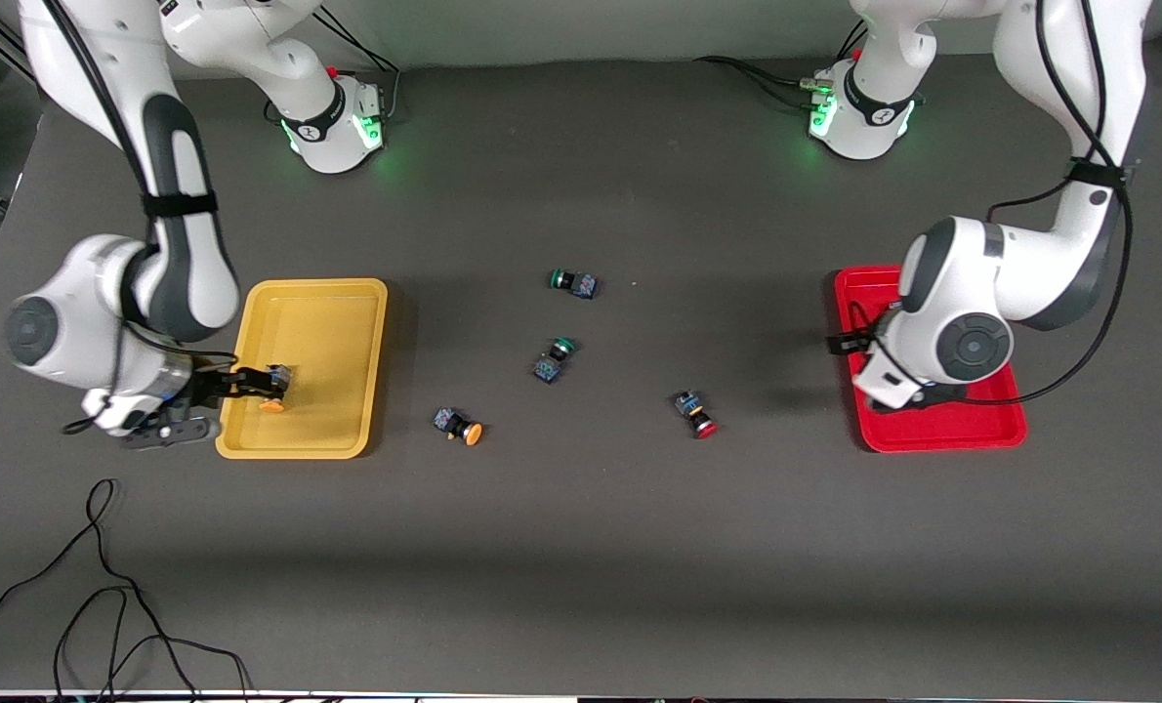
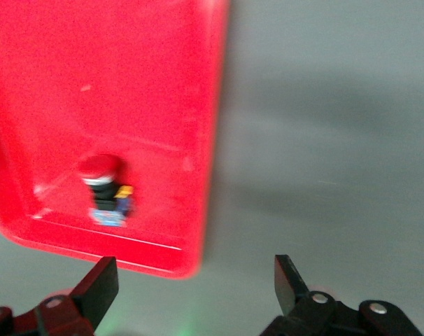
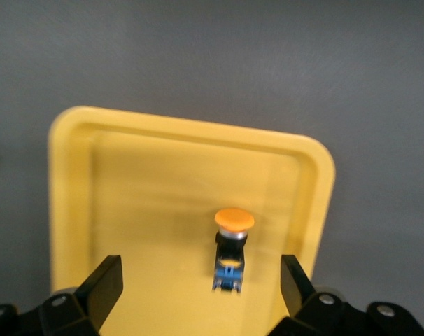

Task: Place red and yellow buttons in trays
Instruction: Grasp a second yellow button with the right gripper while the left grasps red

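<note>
A yellow button lies loose in the yellow tray, seen in the front view too. My right gripper hangs open above it, well above the tray, and holds nothing. A red button lies in the red tray; the left arm hides it in the front view. My left gripper is open and empty over that tray's rim. On the bare table lie a second yellow button and a second red button, the red one toward the red tray.
Two green-capped switches lie mid-table, one farther from the front camera than the other. Black cables trail over the table's near edge at the right arm's end.
</note>
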Action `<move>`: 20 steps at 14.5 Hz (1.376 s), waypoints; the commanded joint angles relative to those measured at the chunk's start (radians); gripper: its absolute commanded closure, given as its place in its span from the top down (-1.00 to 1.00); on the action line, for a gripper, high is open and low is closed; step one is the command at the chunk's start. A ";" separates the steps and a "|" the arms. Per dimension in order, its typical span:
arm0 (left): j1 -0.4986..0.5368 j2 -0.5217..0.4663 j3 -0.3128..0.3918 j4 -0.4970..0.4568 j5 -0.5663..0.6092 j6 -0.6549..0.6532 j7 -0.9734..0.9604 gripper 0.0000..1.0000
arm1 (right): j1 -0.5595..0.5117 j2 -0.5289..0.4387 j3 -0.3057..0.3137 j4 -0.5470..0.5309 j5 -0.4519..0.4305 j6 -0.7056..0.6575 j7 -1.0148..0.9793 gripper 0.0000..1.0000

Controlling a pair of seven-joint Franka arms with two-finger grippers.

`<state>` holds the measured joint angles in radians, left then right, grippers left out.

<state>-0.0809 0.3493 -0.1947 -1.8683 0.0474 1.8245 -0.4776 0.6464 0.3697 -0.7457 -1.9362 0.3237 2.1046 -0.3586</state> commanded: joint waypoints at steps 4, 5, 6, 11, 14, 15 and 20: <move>-0.218 0.342 0.008 0.461 -0.029 -0.042 -0.367 0.99 | 0.172 0.026 -0.001 0.192 -0.034 -0.123 0.115 1.00; -0.233 0.373 0.008 0.494 -0.064 -0.027 -0.401 0.99 | 0.217 0.046 -0.001 0.216 -0.034 -0.114 0.107 1.00; -0.240 0.384 0.009 0.500 -0.113 0.017 -0.429 0.99 | 0.254 0.075 -0.001 0.247 -0.032 -0.106 0.102 1.00; -0.247 0.476 0.009 0.495 -0.156 0.215 -0.455 0.99 | 0.283 0.184 0.124 0.286 -0.023 0.015 0.096 1.00; -0.250 0.507 0.011 0.485 -0.141 0.281 -0.438 0.95 | 0.283 0.230 0.175 0.226 -0.022 0.154 -0.021 1.00; -0.250 0.508 0.011 0.468 -0.139 0.307 -0.438 0.91 | 0.282 0.232 0.199 0.188 -0.022 0.220 -0.052 1.00; -0.270 0.499 0.009 0.428 -0.142 0.323 -0.461 -1.00 | 0.280 0.285 0.258 0.056 -0.022 0.533 -0.183 1.00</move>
<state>-0.3342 0.8693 -0.1941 -1.4125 -0.0934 2.1344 -0.9111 0.9328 0.6532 -0.5055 -1.8300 0.3010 2.5382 -0.4706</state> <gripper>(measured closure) 0.463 0.000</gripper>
